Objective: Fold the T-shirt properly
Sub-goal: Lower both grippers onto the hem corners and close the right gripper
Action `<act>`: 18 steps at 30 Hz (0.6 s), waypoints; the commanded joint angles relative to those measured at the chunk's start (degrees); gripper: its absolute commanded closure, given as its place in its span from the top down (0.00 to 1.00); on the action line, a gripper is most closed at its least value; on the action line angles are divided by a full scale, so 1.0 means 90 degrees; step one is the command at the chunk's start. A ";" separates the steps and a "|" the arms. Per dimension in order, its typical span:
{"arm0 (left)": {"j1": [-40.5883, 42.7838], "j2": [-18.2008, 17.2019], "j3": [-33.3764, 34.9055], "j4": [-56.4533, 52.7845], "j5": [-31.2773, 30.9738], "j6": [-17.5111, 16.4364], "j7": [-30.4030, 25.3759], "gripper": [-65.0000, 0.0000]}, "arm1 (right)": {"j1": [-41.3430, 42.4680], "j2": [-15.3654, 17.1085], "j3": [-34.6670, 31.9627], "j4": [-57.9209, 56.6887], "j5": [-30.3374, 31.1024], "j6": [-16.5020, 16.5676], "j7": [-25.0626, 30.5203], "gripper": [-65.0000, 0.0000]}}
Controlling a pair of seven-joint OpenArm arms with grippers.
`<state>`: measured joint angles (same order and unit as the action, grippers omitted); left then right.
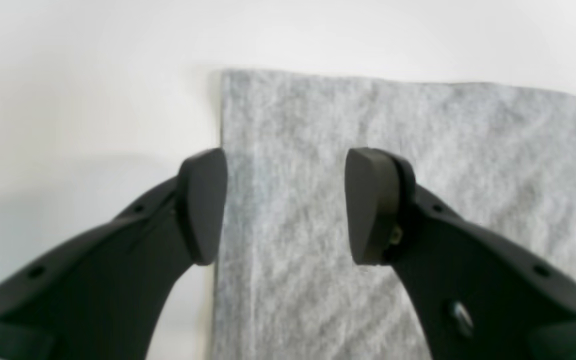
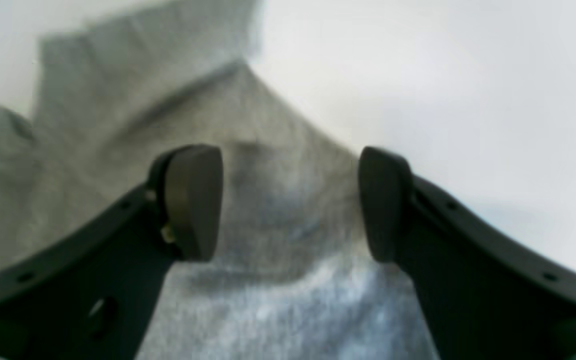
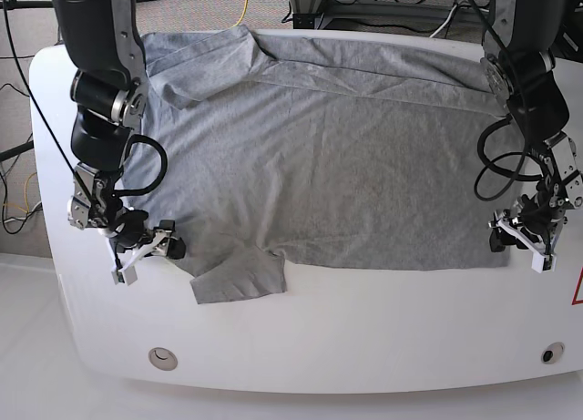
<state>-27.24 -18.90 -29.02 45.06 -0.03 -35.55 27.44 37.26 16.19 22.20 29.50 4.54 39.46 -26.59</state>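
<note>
White tabletop (image 3: 364, 329) carries the T-shirt (image 3: 337, 174), spread flat and mostly open, plain grey side up, one sleeve (image 3: 239, 276) pointing at the near edge. Left claw (image 1: 286, 205) hangs over the shirt's near hem corner: jaws spread wide, nothing between them, one pad at the cloth's side edge. Right claw (image 2: 290, 202) sits above the sleeve and shoulder area, jaws also spread wide, gripping nothing. Contact with fabric: can't tell.
</note>
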 commanded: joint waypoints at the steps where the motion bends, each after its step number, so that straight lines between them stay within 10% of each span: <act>1: -0.0115 -0.0100 -0.0027 0.0153 -0.0100 0.0010 -0.0056 0.55 | 0.0236 0.0108 -0.0095 0.0085 0.0142 0.0040 0.0198 0.63; 18: -0.0023 -0.0330 -0.0047 0.0172 -0.0038 0.0001 -0.0087 0.55 | -0.0327 0.0143 -0.1141 0.0088 0.0582 -0.0286 0.0628 0.63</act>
<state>-26.09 -20.34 -29.36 45.87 0.36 -35.35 27.55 34.39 16.97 13.30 29.93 9.47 37.47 -20.38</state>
